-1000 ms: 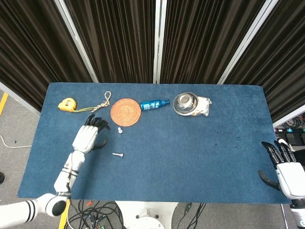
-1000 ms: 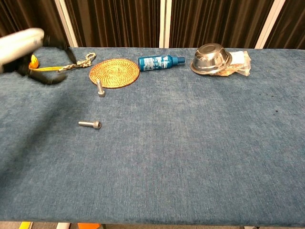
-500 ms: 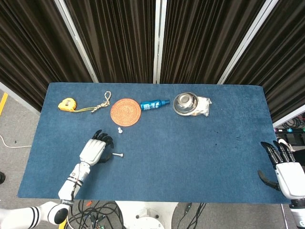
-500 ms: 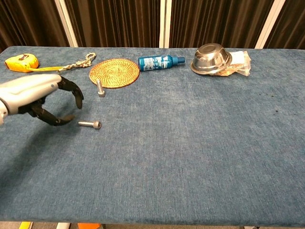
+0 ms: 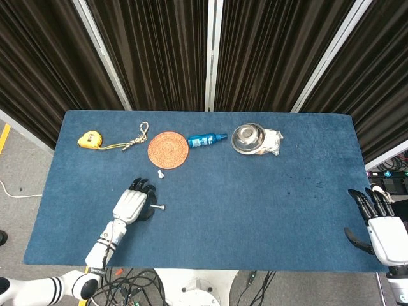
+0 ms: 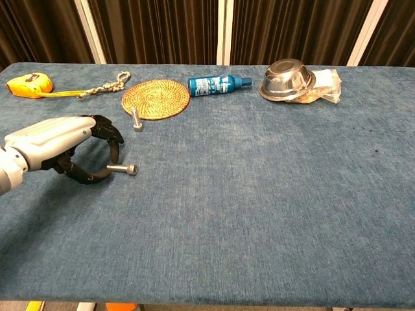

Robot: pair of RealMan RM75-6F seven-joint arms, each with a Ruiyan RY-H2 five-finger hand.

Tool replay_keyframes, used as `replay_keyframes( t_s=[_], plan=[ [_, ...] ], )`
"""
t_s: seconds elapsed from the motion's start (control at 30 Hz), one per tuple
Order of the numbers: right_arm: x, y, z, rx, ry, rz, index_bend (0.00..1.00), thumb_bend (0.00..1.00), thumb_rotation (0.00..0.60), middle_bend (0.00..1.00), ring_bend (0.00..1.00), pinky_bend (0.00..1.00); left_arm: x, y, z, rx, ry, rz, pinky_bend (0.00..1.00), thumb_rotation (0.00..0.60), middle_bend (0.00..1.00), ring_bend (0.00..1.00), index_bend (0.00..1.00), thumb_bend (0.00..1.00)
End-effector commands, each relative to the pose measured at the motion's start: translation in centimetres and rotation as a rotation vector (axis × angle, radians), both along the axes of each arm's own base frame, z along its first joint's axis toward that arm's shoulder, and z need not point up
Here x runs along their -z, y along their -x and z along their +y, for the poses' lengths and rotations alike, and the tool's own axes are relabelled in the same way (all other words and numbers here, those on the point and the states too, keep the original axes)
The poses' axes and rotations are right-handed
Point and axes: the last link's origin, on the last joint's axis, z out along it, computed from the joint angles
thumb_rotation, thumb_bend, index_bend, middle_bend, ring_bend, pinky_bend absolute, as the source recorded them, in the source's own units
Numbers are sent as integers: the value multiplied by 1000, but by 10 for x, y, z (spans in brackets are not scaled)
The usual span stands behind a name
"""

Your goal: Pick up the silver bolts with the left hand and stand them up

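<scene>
On the blue tabletop (image 5: 255,191) one silver bolt (image 6: 122,169) lies on its side, in the left part and nearer the front edge than the back. The left hand (image 6: 59,148) is at the threaded end of this bolt. Its fingers (image 6: 111,137) curve down over that end and the thumb comes from below, so the end sits between them, but I cannot tell if they really touch or hold it. The head of the bolt points to the right and is free.

A second bolt (image 6: 136,120) stands upright on its head just beside the front rim of the round woven mat (image 6: 155,98), nearer the back edge.

The right hand (image 5: 382,231) is at the front right corner, partly past the table edge, with fingers apart and nothing in it.

Along the back edge, from left to right, are a yellow tape measure (image 6: 29,85), a piece of rope (image 6: 107,83), the mat, a blue bottle (image 6: 217,83) lying on its side, and a steel bowl (image 6: 287,78) turned upside down, touching a clear plastic wrapper (image 6: 326,85).
</scene>
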Motion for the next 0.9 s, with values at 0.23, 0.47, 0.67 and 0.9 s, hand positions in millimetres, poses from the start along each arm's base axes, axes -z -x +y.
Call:
replay_keyframes(
  t_s=[0.23, 0.47, 0.67, 0.9],
  plan=[
    [0, 0, 0, 3, -1, 1, 0, 217, 600, 139, 0, 50, 3, 0, 2, -7, -17, 4, 0, 600, 169, 0, 506, 347],
    [0, 0, -1, 4, -3, 1, 0, 217, 600, 144, 0, 50, 6, 1, 4, -8, -24, 16, 0, 600, 169, 0, 504, 347],
    [1, 0, -1, 6, -4, 1, 0, 216, 600, 146, 0, 50, 6, 3, 4, -13, -23, 25, 0, 600, 168, 0, 503, 347],
    [0, 0, -1, 5, -2, 1, 0, 216, 600, 146, 0, 50, 8, 3, 5, -34, -6, 2, 0, 600, 169, 0, 525, 361]
  ],
)
